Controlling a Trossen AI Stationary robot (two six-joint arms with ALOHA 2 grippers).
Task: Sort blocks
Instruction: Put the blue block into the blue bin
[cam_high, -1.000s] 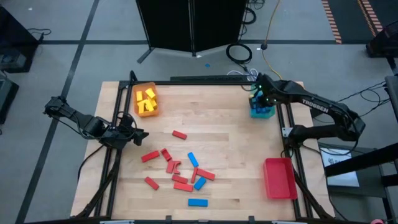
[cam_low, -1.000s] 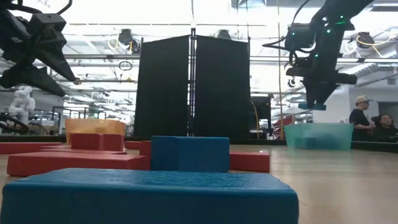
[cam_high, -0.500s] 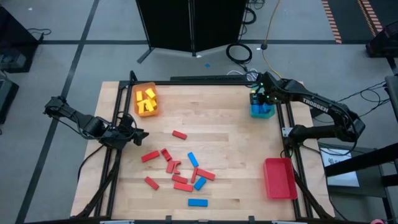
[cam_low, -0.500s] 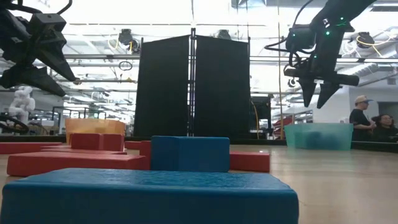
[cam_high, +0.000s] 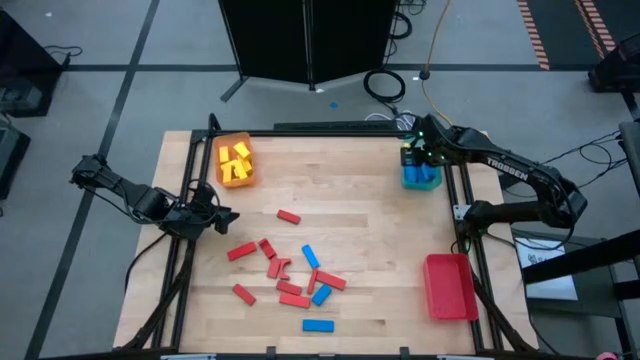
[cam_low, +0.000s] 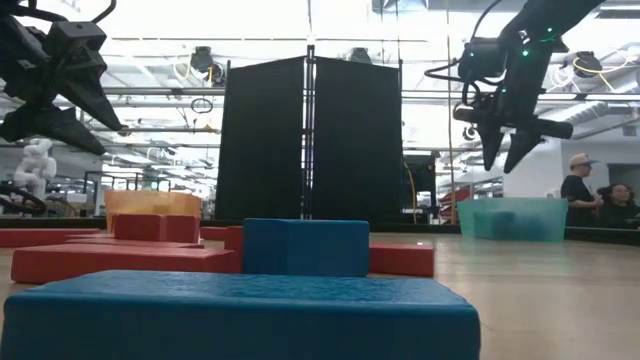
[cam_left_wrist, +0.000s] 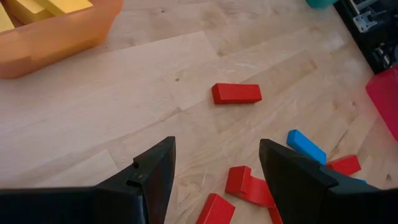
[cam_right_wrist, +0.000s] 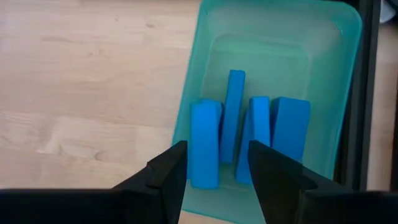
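Lying loose on the table (cam_high: 370, 220), red and blue blocks (cam_high: 290, 272) were scattered across its near middle, one red block (cam_high: 289, 216) set apart on the far side of the cluster. From table height, a blue block (cam_low: 240, 315) right at the lens filled the foreground and hid most of the pile behind it.

At the far right, the teal tray (cam_right_wrist: 339, 37) held several blue blocks (cam_right_wrist: 205, 152) leaning on edge against each other; how many was hard to tell. The right pincer (cam_low: 508, 158) hung directly above that tray, its fingers spread with nothing between them.

At the far left corner, the orange tray (cam_high: 236, 175) held yellow blocks (cam_high: 235, 157). The red tray (cam_high: 449, 287) sat at the near right; nothing showed inside it from above.

The left pincer (cam_high: 225, 217) waited at the table's left edge, fingers (cam_left_wrist: 152, 171) apart and holding nothing, well short of the scattered blocks.
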